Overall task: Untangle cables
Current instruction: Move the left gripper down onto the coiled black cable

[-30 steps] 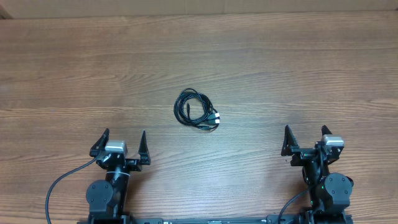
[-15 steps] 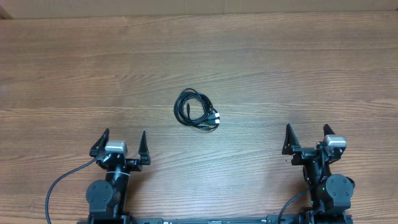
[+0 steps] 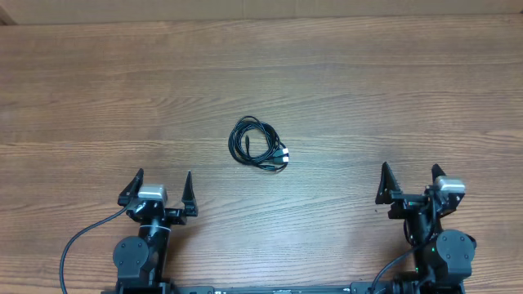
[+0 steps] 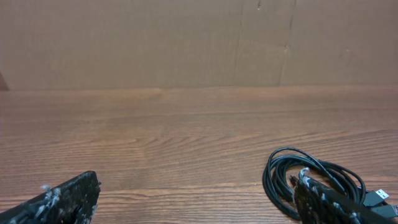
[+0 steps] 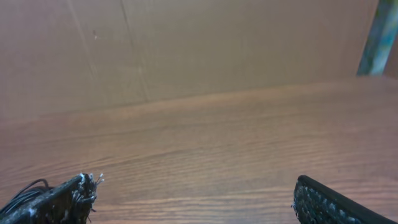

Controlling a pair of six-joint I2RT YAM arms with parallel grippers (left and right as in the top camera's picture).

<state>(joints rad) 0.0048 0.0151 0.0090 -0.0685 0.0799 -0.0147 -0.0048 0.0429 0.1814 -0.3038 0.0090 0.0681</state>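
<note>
The cables (image 3: 258, 143) lie as one small black coil at the middle of the wooden table, with a silvery plug end at the coil's lower right. The coil also shows in the left wrist view (image 4: 311, 180), partly behind my right fingertip, and a sliver of it shows at the lower left of the right wrist view (image 5: 22, 193). My left gripper (image 3: 160, 186) is open and empty near the front edge, left of the coil. My right gripper (image 3: 410, 181) is open and empty near the front edge, far right of the coil.
The wooden table (image 3: 368, 98) stretches back to a brown cardboard wall (image 4: 186, 43). A thick black wire (image 3: 78, 245) runs from the left arm's base at the front left.
My right gripper has shifted a little to the right along the front edge. The left arm and the coil have not moved.
</note>
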